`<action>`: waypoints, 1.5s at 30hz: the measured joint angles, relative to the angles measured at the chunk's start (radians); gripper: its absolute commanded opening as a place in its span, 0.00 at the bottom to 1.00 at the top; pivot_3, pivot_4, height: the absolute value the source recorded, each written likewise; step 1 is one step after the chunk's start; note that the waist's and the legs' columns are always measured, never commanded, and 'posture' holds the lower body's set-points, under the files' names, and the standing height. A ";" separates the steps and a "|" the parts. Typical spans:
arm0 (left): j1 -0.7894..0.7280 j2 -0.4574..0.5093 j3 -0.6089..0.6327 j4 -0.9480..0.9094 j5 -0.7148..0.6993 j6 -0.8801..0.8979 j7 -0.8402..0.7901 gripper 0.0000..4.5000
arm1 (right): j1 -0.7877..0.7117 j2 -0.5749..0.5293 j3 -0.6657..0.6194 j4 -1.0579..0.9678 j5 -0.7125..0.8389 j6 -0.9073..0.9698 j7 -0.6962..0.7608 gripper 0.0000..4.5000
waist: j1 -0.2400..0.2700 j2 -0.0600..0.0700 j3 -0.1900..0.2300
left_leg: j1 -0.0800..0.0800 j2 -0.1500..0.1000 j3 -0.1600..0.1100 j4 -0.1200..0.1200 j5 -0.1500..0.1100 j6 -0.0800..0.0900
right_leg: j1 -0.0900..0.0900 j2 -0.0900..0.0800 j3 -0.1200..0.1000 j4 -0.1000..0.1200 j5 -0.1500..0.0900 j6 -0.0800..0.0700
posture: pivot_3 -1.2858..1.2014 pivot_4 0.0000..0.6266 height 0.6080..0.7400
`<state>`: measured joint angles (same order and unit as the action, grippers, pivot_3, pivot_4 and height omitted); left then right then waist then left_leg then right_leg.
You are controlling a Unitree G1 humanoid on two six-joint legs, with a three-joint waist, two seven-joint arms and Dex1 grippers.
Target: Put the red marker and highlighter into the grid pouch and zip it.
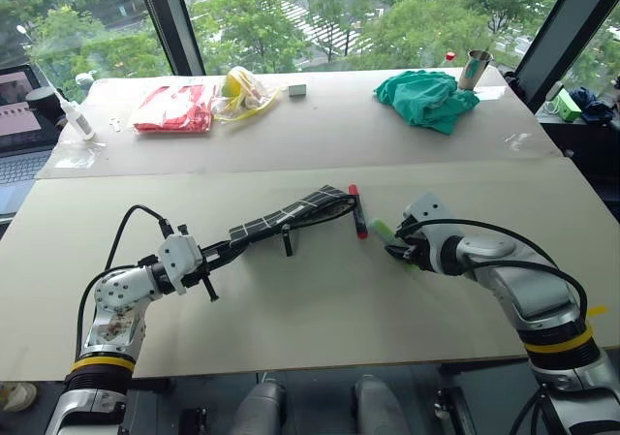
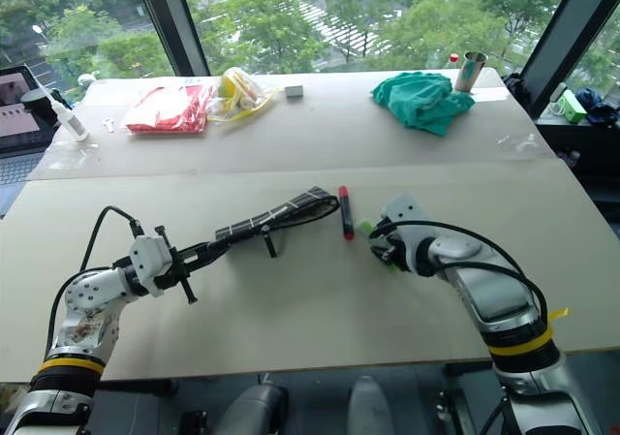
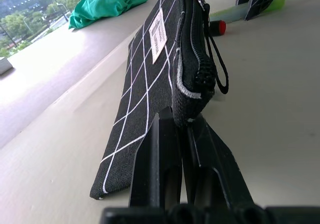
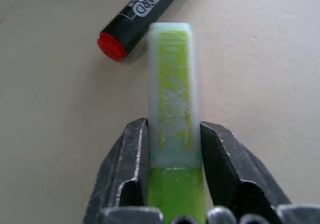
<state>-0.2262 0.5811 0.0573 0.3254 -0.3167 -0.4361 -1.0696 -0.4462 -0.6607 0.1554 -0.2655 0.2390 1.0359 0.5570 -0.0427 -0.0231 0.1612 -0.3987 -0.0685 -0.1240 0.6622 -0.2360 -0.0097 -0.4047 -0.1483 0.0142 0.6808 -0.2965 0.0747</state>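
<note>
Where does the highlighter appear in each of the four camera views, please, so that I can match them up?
Left eye view: the highlighter lies right of centre, at the right gripper.
Right eye view: just right of centre, beside the red marker.
Left wrist view: top right corner, beyond the grid pouch.
Right wrist view: centre, between the jaws.
Shared landmark: the red marker's red end, close by.

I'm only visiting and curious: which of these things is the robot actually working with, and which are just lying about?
In use: grid pouch, highlighter, red marker.
Lying about: green cloth, red packet, yellow bag, metal cup, white bottle.
</note>
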 measured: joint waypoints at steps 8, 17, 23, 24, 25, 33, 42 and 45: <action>0.007 0.000 0.003 -0.005 0.000 0.001 0.004 0.00 | -0.041 -0.029 -0.024 0.070 0.008 -0.051 0.047 0.23 | 0.004 0.000 0.000 | -0.001 0.000 0.000 0.000 0.000 0.000 | -0.001 0.000 0.000 0.000 0.000 0.000 | 0.52 0.24 1.00; 0.002 -0.001 0.003 -0.005 0.000 0.003 0.002 0.00 | -0.237 -0.172 -0.021 -0.102 0.112 -0.179 0.331 0.23 | 0.000 0.000 0.000 | -0.001 0.000 -0.001 0.000 -0.001 0.001 | 0.000 0.000 -0.002 -0.001 0.000 0.000 | 0.52 0.24 1.00; -0.010 -0.006 0.000 0.001 0.001 0.003 -0.003 0.00 | -0.326 -0.178 0.216 -0.103 -0.040 -0.302 0.405 0.23 | 0.002 0.000 0.000 | -0.002 0.000 -0.001 0.000 -0.001 0.001 | -0.001 0.000 -0.001 -0.002 0.000 0.000 | 0.52 0.24 1.00; -0.012 -0.007 -0.001 0.002 0.001 0.003 -0.003 0.00 | -0.335 -0.178 0.239 -0.096 -0.067 -0.322 0.411 0.23 | 0.003 0.000 0.000 | -0.002 0.000 -0.001 0.000 -0.001 0.001 | -0.001 0.000 -0.001 -0.002 0.000 0.000 | 0.52 0.24 1.00; -0.013 -0.009 -0.002 0.003 0.001 0.003 -0.003 0.00 | -0.349 -0.177 0.267 -0.073 -0.101 -0.348 0.416 0.23 | 0.003 0.000 0.000 | -0.002 0.000 -0.001 0.000 -0.001 0.001 | -0.001 0.000 -0.001 -0.002 0.000 0.000 | 0.52 0.24 1.00; -0.016 -0.017 -0.004 0.004 0.002 0.003 -0.004 0.00 | -0.400 -0.160 0.325 0.058 -0.255 -0.440 0.434 0.23 | 0.000 0.000 0.000 | -0.002 0.000 -0.001 0.000 -0.001 0.001 | -0.002 0.000 -0.001 -0.002 0.000 0.000 | 0.52 0.24 1.00; -0.019 -0.018 -0.008 0.011 0.005 0.003 -0.013 0.00 | -0.489 -0.036 0.411 0.118 -0.384 -0.503 0.469 0.23 | -0.005 0.000 0.000 | -0.002 0.000 -0.001 -0.001 0.000 0.000 | -0.003 0.000 -0.001 -0.001 0.000 0.000 | 0.52 0.24 1.00; -0.032 -0.019 -0.014 0.017 0.005 0.003 -0.016 0.00 | -0.498 0.019 0.459 0.112 -0.410 -0.558 0.495 0.23 | -0.003 0.000 0.000 | -0.003 0.000 -0.001 -0.001 0.001 -0.002 | -0.003 0.000 -0.001 -0.001 0.000 0.000 | 0.52 0.24 1.00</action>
<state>-0.2582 0.5623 0.0428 0.3422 -0.3114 -0.4332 -1.0858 -0.9438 -0.6417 0.6140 -0.1537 -0.1706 0.4782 1.0522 -0.0454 -0.0230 0.1614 -0.4019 -0.0688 -0.1252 0.6616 -0.2348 -0.0121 -0.4081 -0.1481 0.0134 0.6802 -0.2966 0.0748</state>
